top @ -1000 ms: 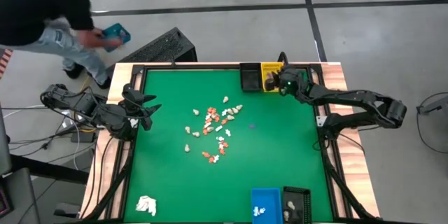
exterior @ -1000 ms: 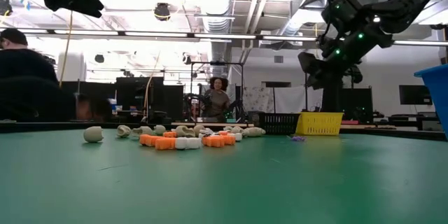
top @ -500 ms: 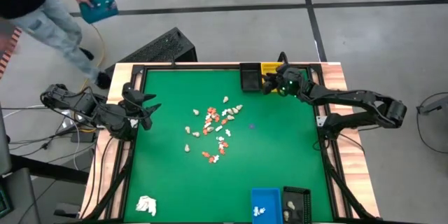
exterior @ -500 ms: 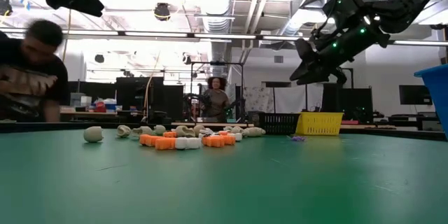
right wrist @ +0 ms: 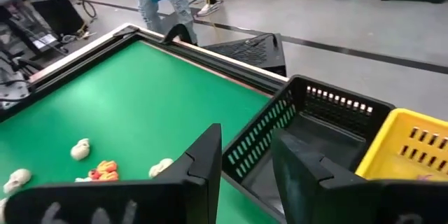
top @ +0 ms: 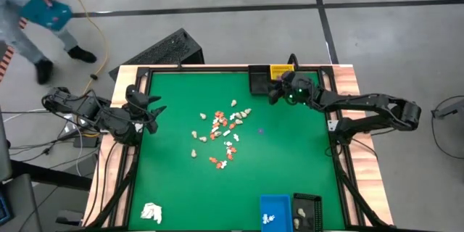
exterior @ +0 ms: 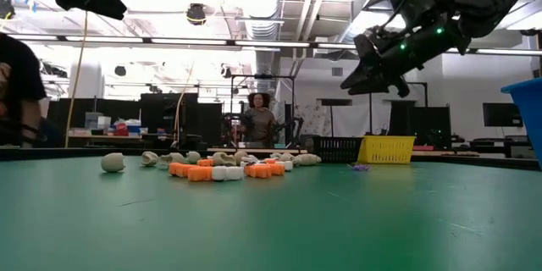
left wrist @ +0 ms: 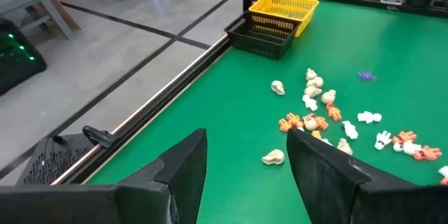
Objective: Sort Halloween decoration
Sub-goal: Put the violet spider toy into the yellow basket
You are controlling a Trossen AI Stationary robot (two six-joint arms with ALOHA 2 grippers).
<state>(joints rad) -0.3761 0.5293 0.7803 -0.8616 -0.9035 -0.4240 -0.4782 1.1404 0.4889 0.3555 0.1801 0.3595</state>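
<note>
High view: right gripper (top: pixel 274 92) moved left.

Spread fingers (left wrist: pixel 183 175) frame scattered Halloween decoration (left wrist: pixel 329 115) below yellow basket (left wrist: pixel 283 10) and black basket (left wrist: pixel 260 36).

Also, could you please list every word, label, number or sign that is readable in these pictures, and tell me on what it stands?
No text can be read in any view.
Yellow basket: a dark patch inside it in the high view, too small to read.
Halloween decoration: no markings visible.
</note>
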